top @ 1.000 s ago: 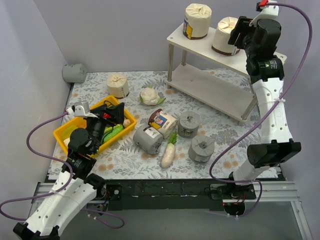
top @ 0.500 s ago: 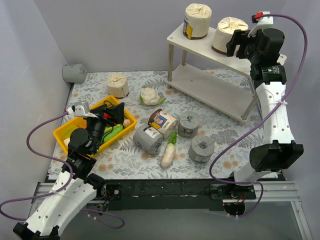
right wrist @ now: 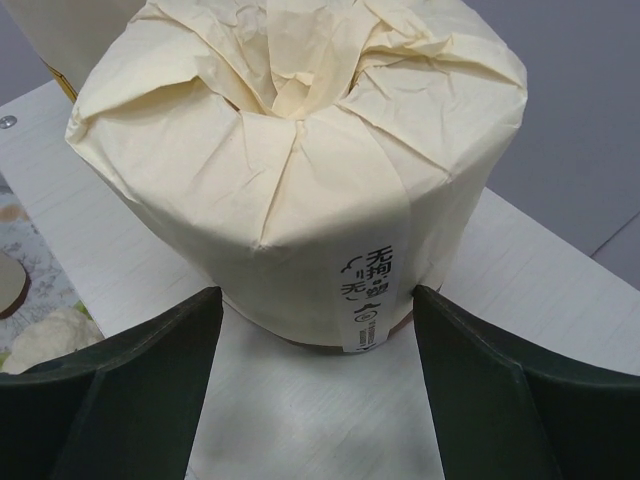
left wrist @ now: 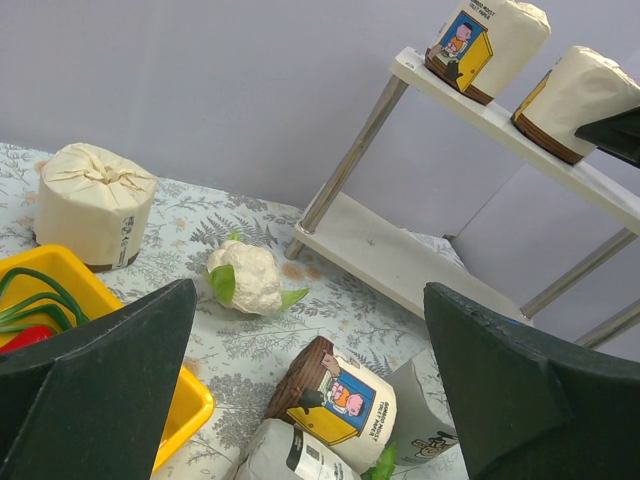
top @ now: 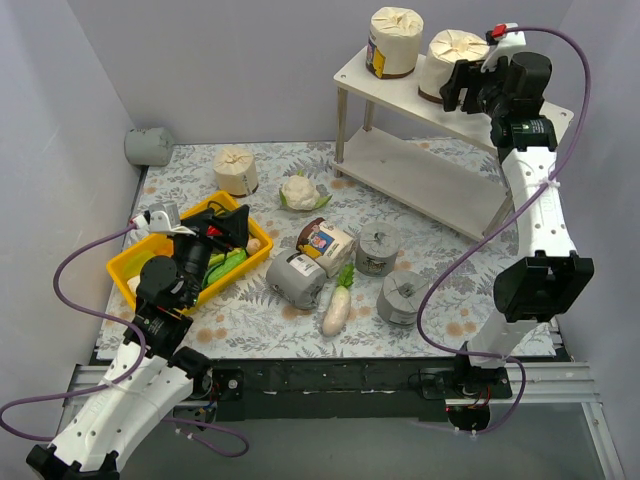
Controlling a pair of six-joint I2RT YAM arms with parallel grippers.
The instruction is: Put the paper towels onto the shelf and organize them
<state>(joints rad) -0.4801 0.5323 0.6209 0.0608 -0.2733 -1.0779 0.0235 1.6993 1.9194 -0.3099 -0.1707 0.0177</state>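
The shelf (top: pixel 420 170) stands at the back right. Two cream paper towel rolls stand on its top board: a labelled one (top: pixel 394 42) and a plain one (top: pixel 447 60). My right gripper (top: pixel 462 85) is shut on the plain roll (right wrist: pixel 300 150), with its fingertips against the roll's base on both sides (right wrist: pixel 315 300). On the table are a cream roll (top: pixel 235 170), a labelled roll lying down (top: pixel 325 243) and grey rolls (top: pixel 296 280) (top: pixel 378 248) (top: pixel 403 297) (top: pixel 148 146). My left gripper (top: pixel 235 225) is open and empty over the tray (left wrist: pixel 310 290).
A yellow tray (top: pixel 130 268) with vegetables sits at the front left. A cauliflower (top: pixel 300 192) lies mid-table and a white radish (top: pixel 337 305) lies between the grey rolls. The shelf's lower board (left wrist: pixel 380 255) carries nothing. Grey walls close in the left and back.
My right gripper has moved left along the top board, and the plain roll has slid a little toward the labelled one. The left arm has not moved.
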